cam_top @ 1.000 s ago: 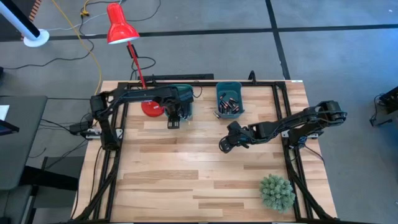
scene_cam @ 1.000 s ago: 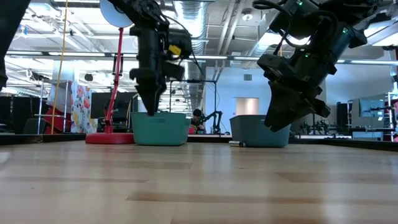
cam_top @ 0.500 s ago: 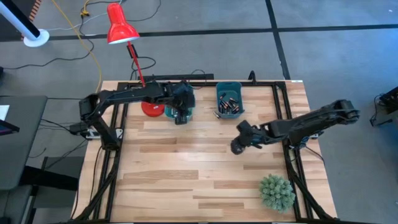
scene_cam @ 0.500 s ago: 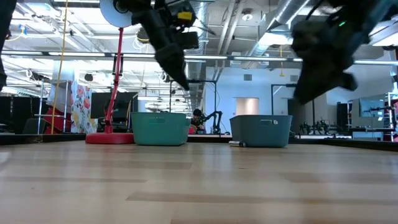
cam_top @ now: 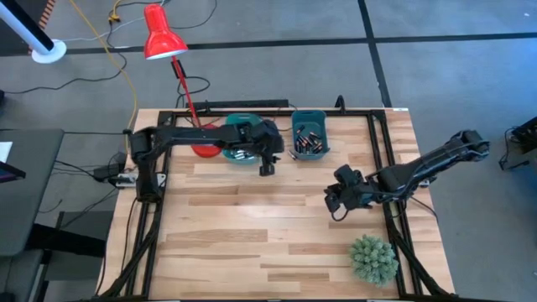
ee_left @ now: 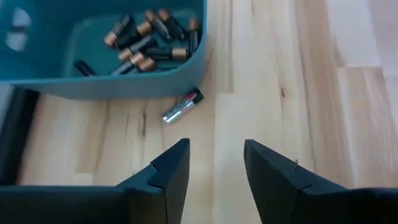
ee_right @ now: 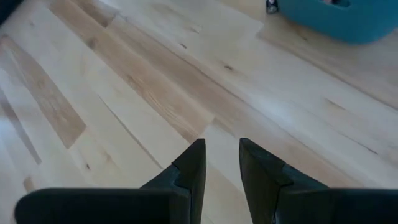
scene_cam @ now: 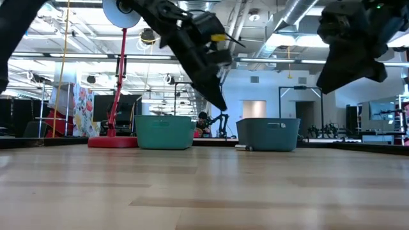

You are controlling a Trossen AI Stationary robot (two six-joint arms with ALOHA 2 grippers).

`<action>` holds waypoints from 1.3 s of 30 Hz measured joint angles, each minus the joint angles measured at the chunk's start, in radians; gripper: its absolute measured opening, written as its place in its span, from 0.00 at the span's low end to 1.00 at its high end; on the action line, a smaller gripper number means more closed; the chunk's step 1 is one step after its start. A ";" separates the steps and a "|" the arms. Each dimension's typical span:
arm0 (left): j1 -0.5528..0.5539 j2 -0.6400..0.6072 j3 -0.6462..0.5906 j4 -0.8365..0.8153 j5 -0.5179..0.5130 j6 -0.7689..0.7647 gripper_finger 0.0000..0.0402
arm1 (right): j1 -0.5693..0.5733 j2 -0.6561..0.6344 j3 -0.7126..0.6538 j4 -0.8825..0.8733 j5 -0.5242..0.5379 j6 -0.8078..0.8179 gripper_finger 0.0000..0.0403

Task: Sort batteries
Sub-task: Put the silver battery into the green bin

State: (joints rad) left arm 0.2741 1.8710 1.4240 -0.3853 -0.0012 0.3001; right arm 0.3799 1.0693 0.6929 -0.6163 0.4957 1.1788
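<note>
Two teal bins stand at the table's far side, the left bin (cam_top: 237, 148) and the right bin (cam_top: 309, 139); both hold batteries (ee_left: 144, 42). One loose silvery battery (ee_left: 182, 106) with a red end lies on the wood just outside the right bin's wall (ee_left: 118, 84). My left gripper (ee_left: 214, 165) hangs open above the table between the two bins (cam_top: 267, 166), slanting down toward that battery, with nothing between its fingers. My right gripper (ee_right: 222, 162) stands open and empty over bare wood at the middle right (cam_top: 335, 204).
A red desk lamp (cam_top: 164, 42) has its base (cam_top: 204, 147) beside the left bin. A green spiky plant ball (cam_top: 372, 258) sits at the near right corner. Black frame rails (cam_top: 388, 159) run along the table's sides. Bare wood fills the near half.
My left gripper has swung from above the left bin toward the table's right and has tipped from pointing straight down to slanting. My right gripper has drawn back toward the near right, away from the bins, and has risen a little.
</note>
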 joint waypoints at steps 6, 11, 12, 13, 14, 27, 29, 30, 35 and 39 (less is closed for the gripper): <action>0.002 0.138 0.138 -0.051 0.000 -0.024 0.36 | 0.006 0.010 0.000 -0.009 0.003 0.002 0.28; 0.019 0.233 0.228 -0.079 0.055 -0.023 0.36 | 0.006 0.010 0.000 -0.019 0.003 0.001 0.28; 0.024 0.249 0.236 -0.075 0.073 -0.014 0.36 | 0.006 0.010 0.000 -0.022 0.003 0.001 0.28; 0.028 0.264 0.241 -0.079 0.082 -0.003 0.36 | 0.006 0.010 0.000 -0.020 0.003 0.001 0.28; 0.031 0.279 0.248 -0.085 0.082 0.007 0.36 | 0.006 0.010 0.000 -0.019 0.003 0.002 0.28; 0.079 0.351 0.277 -0.025 0.131 0.082 0.36 | 0.006 0.010 0.000 -0.023 0.002 0.000 0.28; 0.080 0.360 0.277 -0.024 0.136 0.079 0.36 | 0.006 0.010 0.000 -0.028 0.002 0.001 0.28; 0.080 0.366 0.276 -0.027 0.136 0.078 0.36 | 0.006 0.010 0.000 -0.029 0.002 0.004 0.28; 0.077 0.375 0.276 -0.003 0.122 0.076 0.36 | 0.006 0.010 0.000 -0.035 0.002 0.007 0.28; 0.072 0.376 0.276 -0.005 0.095 0.074 0.35 | 0.004 0.010 0.000 -0.037 0.002 0.007 0.28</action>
State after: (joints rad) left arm 0.3463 2.2467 1.7000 -0.3900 0.0934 0.3743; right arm 0.3836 1.0798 0.6930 -0.6533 0.4973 1.1856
